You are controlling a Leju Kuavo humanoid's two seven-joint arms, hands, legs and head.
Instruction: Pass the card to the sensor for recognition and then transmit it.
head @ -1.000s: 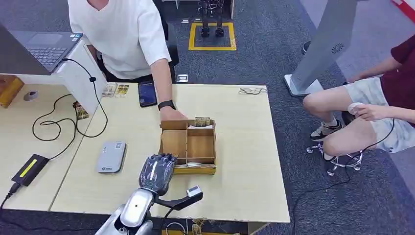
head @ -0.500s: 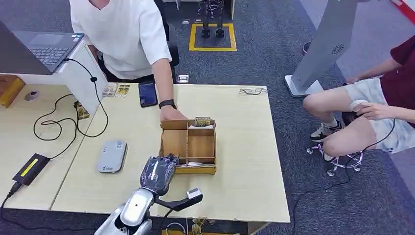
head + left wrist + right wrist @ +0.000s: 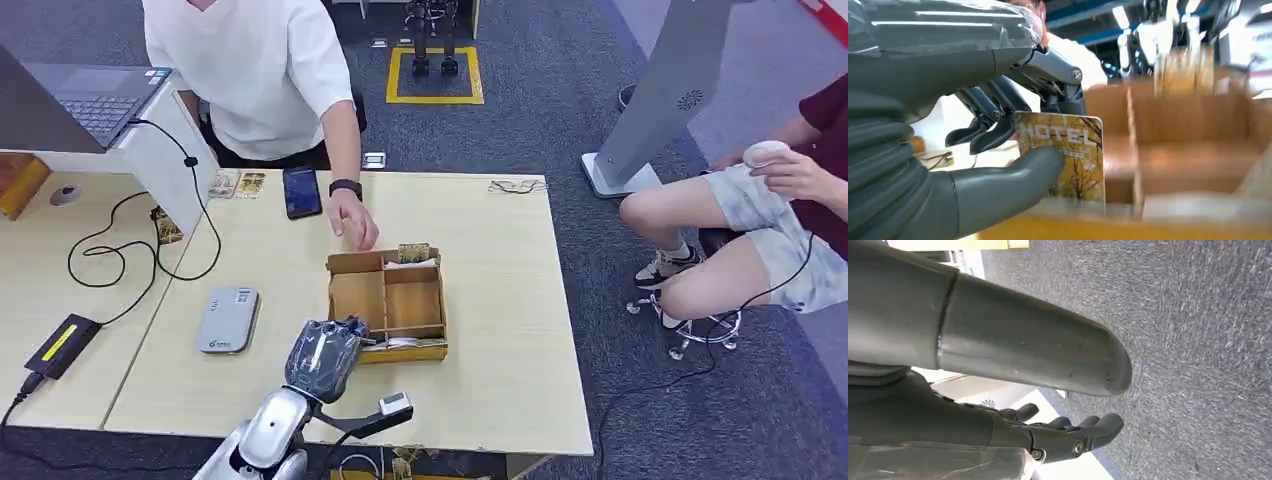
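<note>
One step of the task looks done: the left hand [image 3: 998, 150] pinches a yellow hotel card [image 3: 1063, 157] between its thumb and darker fingers, as the left wrist view shows, right at the near edge of the wooden divided box [image 3: 388, 300] on the table [image 3: 500, 330]. In the head view the same hand sits at the box's near left corner, with the card hidden behind it. What I take to be the sensor, a flat grey reader [image 3: 228, 319], lies on the table to the left of the box, near but apart from the hand, so the card has not reached it. By my reading, lifting the card clear, presenting it at the reader and then handing it on all remain. A person's hand [image 3: 352, 220] hovers over the table just beyond the box's far edge. The right hand [image 3: 1063, 435] hangs over the carpet with nothing in it, fingers loosely spread.
</note>
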